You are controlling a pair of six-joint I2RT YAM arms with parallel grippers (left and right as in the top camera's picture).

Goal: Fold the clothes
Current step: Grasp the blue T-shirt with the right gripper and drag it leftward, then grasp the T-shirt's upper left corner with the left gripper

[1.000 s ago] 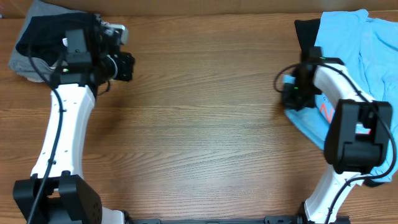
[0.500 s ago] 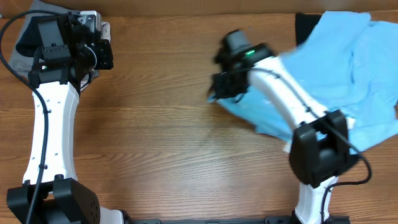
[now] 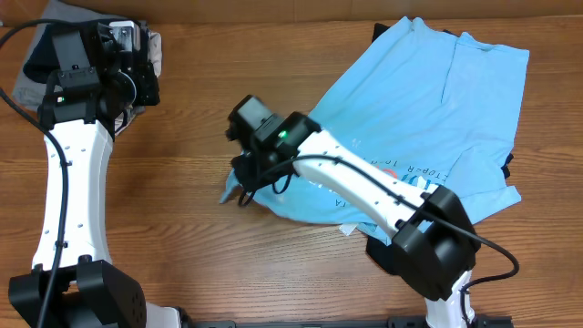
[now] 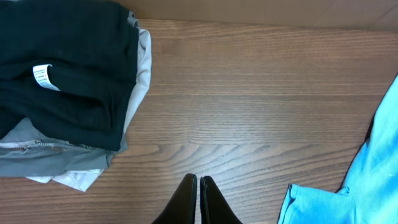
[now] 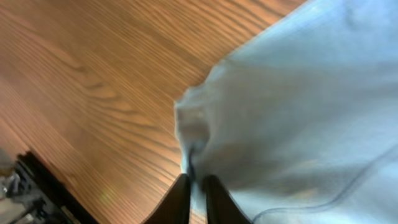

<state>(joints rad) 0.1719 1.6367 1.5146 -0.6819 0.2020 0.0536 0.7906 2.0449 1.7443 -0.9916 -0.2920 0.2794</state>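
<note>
A light blue T-shirt [image 3: 428, 118] with red and white lettering lies spread across the right half of the table. My right gripper [image 3: 244, 182] is opening, letting go of its left edge near the table's middle; in the right wrist view the fingers are at a fold of the T-shirt [image 5: 298, 99]. A black garment [image 4: 68, 62] lies on a small pile at the far left corner, also in the overhead view [image 3: 41, 55]. My left gripper [image 4: 198, 182] is shut and empty above bare wood, right of the pile. A corner of the T-shirt [image 4: 323, 205] shows at its lower right.
Grey and white garments [image 4: 56, 162] lie under the black one in the pile. A dark garment [image 3: 381, 33] peeks out from under the T-shirt's top edge and at its right side. A cardboard wall [image 4: 261, 11] runs along the table's far edge.
My right gripper has dragged the blue T-shirt from the far right toward the table's middle, spreading it out. My left arm shifted slightly up and left, then stayed still.
</note>
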